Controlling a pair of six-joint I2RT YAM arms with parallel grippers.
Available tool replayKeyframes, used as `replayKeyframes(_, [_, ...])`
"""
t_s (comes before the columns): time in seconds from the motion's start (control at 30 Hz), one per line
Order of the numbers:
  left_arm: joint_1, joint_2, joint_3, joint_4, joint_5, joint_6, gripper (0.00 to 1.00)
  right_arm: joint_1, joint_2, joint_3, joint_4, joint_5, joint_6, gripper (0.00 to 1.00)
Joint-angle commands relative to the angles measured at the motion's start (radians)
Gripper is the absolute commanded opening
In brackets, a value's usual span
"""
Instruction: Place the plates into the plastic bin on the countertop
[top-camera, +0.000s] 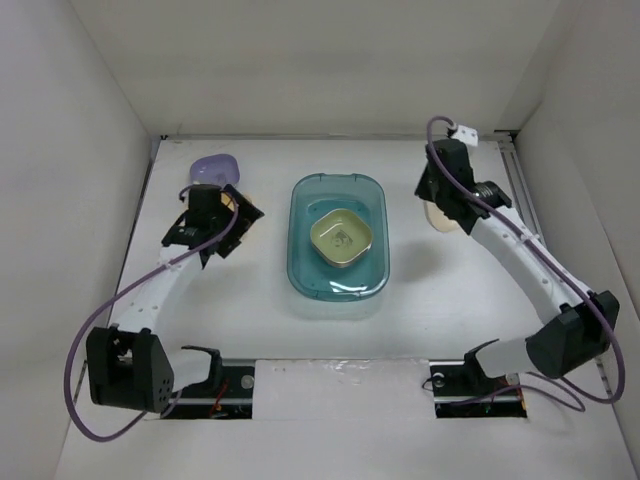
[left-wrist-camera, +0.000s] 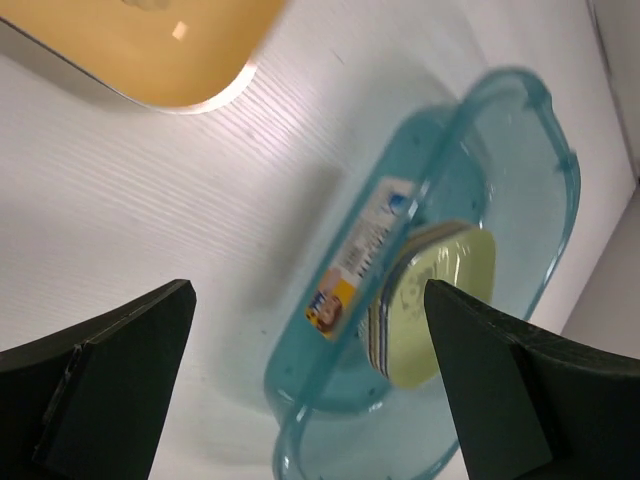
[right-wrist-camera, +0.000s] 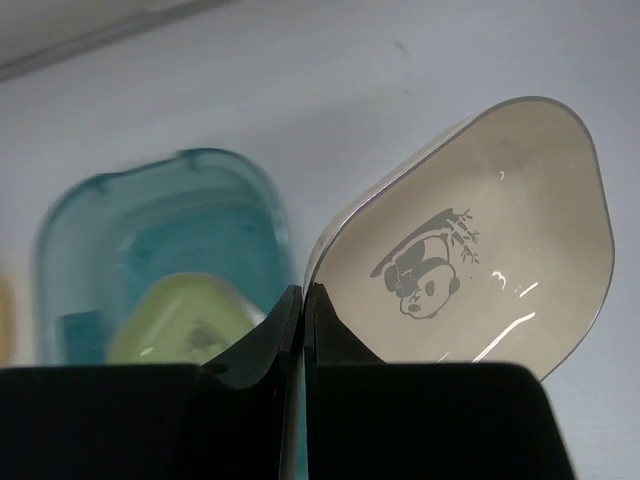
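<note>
Cream panda-print plate (right-wrist-camera: 470, 260), mostly hidden from above, is pinched by its rim in the closed right pincer (right-wrist-camera: 303, 300); left pincer (left-wrist-camera: 308, 300) gapes empty, both arms stretched forward.

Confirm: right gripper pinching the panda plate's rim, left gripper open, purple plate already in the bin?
One error: the plate in the plastic bin is the light green plate; the purple plate lies on the countertop, back left, per the top view. The rest stands: right gripper shut on the panda plate rim, left gripper open.
</note>
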Motion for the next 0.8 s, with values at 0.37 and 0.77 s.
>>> replayKeyframes(0.37, [0.355, 0.088, 0.064, -0.108, -0.023, 0.069, 1.0, 0.489, 0.599, 0.814, -0.28, 0.081, -0.048, 0.0])
replayKeyframes(0.77, [0.366, 0.311, 0.036, 0.018, -0.019, 0.047, 1.0, 0.541, 0.675, 0.716, -0.205, 0.048, 0.01, 0.07])
